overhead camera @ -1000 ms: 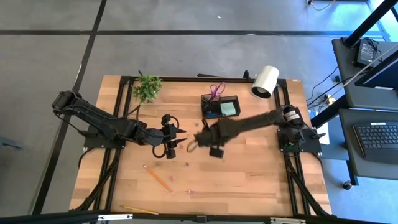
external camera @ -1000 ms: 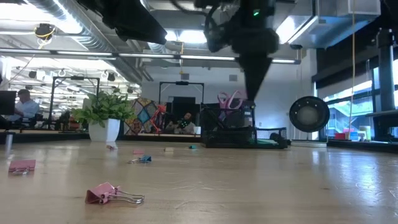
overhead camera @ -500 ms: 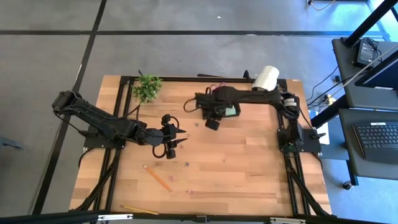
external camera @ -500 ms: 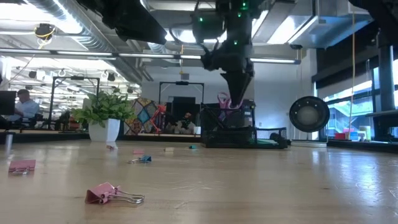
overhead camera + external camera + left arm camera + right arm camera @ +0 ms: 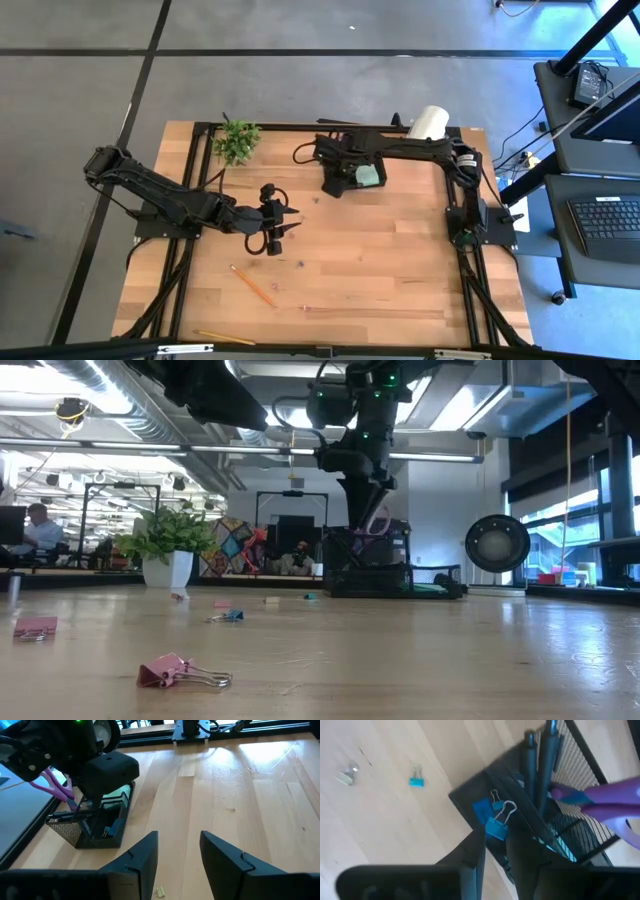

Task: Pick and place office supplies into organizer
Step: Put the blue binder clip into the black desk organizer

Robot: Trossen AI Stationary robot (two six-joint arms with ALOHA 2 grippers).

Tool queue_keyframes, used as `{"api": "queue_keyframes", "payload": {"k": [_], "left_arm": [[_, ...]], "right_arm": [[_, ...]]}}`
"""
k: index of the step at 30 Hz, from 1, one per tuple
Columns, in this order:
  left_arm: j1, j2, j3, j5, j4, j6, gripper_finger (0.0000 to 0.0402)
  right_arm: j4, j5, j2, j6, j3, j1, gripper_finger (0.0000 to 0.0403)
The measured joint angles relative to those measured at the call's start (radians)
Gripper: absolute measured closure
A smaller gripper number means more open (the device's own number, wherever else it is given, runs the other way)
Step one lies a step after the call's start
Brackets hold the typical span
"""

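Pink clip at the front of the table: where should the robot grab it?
Grab the pink clip by its body, coming straight down from above. The body stands up wedge-shaped from the table, while its thin wire handles lie nearly flat and would probably slip.

The right arm [image 5: 400, 152] hides part of the organizer [image 5: 368, 178]; small table scraps [image 5: 300, 265] are too tiny to identify.

The right arm reaches from its base at the far right across the back of the surface, its wrist bent downward and the right gripper [image 5: 337, 186] pointing down with its jaws nearly together. The left arm stretches low toward the middle, the left gripper [image 5: 287, 222] hovering with jaws parted.
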Motion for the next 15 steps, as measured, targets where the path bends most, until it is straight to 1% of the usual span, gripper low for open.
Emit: {"api": "queue_keyframes", "payload": {"k": [8,15], "left_arm": [[0.000,0.000,0.000,0.000,0.000,0.000,0.0261],[0.000,0.000,0.000,0.000,0.000,0.000,0.0261]], "right_arm": [[0.020,0.000,0.000,-0.007,-0.011,0.000,0.0329],[0.066,-0.009,0.002,-0.019,-0.118,0.000,0.0329]]}}
